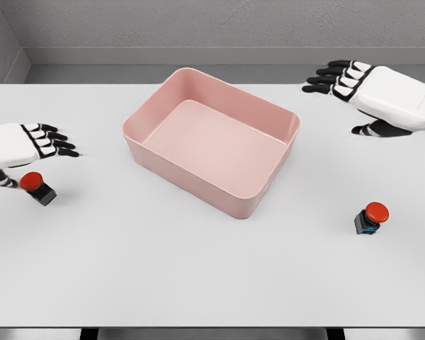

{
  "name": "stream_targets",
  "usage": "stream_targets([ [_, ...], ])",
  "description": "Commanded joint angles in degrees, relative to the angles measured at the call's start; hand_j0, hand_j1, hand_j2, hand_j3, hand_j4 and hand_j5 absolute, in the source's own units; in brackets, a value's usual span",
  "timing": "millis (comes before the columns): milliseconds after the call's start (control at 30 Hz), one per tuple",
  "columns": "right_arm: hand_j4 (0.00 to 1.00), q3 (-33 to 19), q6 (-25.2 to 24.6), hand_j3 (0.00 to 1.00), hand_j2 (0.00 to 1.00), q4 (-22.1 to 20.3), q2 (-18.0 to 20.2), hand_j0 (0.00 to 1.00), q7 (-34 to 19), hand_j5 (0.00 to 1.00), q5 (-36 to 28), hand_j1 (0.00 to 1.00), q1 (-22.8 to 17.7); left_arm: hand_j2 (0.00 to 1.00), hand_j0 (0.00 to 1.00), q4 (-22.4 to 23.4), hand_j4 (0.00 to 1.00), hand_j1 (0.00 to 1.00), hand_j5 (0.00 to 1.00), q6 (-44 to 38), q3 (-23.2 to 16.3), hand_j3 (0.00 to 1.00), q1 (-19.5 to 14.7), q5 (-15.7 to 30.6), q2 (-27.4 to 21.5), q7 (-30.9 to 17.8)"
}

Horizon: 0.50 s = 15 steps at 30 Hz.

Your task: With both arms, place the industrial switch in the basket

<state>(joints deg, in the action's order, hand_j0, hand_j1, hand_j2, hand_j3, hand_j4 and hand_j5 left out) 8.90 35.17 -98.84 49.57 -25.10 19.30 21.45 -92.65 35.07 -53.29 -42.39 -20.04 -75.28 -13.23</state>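
A pink rectangular basket sits mid-table, turned at an angle and with nothing in it. One industrial switch, a black body with a red button, lies at the left edge. My left hand hovers just above it, fingers stretched out flat and the thumb close beside the red cap; whether they touch is unclear. A second switch, with a red button and a black and blue body, stands at the right front. My right hand is open at the back right, fingers spread, well behind that switch.
The white table fills the view, with its front edge near the bottom of the picture. A grey wall runs behind the far edge.
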Motion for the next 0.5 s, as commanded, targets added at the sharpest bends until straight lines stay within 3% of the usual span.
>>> stream_targets([
  [0,1.0,-6.6,-0.2,1.0,1.0,0.1,2.4,1.0,0.0,1.0,-0.4,1.0,-0.5,1.0,1.0,1.6,1.0,1.0,1.0,-0.1,-0.1,1.0,0.1,-3.3,-0.8,0.0],
  [67,1.0,-11.8,-0.2,1.0,1.0,0.1,2.6,1.0,0.0,1.0,-0.5,1.0,-4.0,1.0,1.0,1.9,1.0,1.0,1.0,-0.1,-0.8,1.0,0.2,-4.7,-0.4,0.0],
  [200,1.0,-14.3,-0.2,1.0,1.0,0.1,2.6,1.0,0.0,1.0,-0.4,1.0,-8.3,1.0,1.0,2.0,1.0,1.0,1.0,-0.1,-1.6,1.0,0.2,-6.1,0.4,0.0],
  [333,1.0,-14.5,-0.2,1.0,1.0,0.1,6.6,1.0,0.0,1.0,-0.5,1.0,-13.5,1.0,1.0,2.0,1.0,1.0,1.0,-0.1,-3.0,1.0,0.4,-7.9,1.3,-0.1],
  [467,1.0,-14.5,-0.2,1.0,1.0,-0.1,7.9,1.0,0.0,1.0,-0.5,1.0,-15.3,1.0,1.0,2.0,1.0,1.0,1.0,-0.1,-3.0,1.0,0.4,-8.9,1.9,0.0],
])
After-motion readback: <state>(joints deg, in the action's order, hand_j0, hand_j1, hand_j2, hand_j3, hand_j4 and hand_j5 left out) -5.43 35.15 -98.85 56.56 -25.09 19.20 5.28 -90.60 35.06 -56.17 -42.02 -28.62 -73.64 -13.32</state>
